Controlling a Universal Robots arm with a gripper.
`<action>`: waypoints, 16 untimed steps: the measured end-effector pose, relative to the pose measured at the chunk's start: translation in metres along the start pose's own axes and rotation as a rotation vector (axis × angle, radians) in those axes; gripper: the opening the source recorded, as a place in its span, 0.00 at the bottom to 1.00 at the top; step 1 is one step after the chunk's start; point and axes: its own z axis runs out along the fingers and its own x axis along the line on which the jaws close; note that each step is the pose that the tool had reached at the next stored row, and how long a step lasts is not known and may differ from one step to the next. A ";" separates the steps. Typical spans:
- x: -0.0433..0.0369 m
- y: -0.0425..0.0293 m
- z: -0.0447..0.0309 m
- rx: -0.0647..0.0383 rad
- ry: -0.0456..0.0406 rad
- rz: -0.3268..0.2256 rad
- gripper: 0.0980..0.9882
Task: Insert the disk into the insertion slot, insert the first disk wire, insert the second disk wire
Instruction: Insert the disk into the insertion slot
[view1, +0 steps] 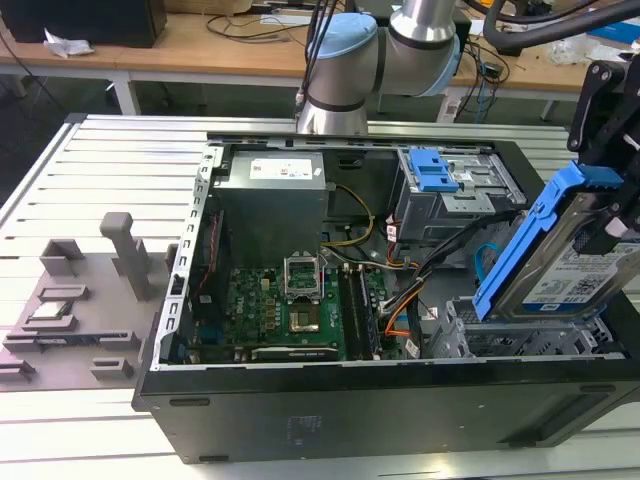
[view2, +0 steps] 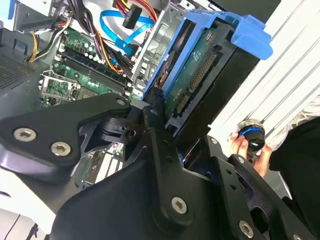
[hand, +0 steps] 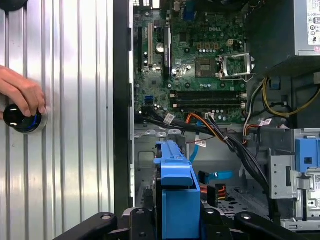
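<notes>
Noted: the disk (view1: 590, 272) dull grey metal, white paper label, smooth bright blue plastic frame; the insertion slot (view1: 457, 337) bare perforated grey metal; table (view1: 100, 170) ribbed matt metal

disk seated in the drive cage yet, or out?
Not seated: the disk stands tilted in the claw, lower end at the drive cage.

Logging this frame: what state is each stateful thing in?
disk: tilted, lower end above the insertion slot, not seated
gripper: shut on the disk
insertion slot: disk not in
computer case: lying on its side, panel off
hand: fingers on a black knob
</notes>
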 end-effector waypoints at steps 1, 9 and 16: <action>-0.0012 0.0002 0.0005 0.000 0.0000 0.000 0.30; -0.0063 0.0006 0.0049 0.000 0.0001 0.000 0.30; -0.0142 0.0006 0.0108 0.000 -0.0001 0.000 0.30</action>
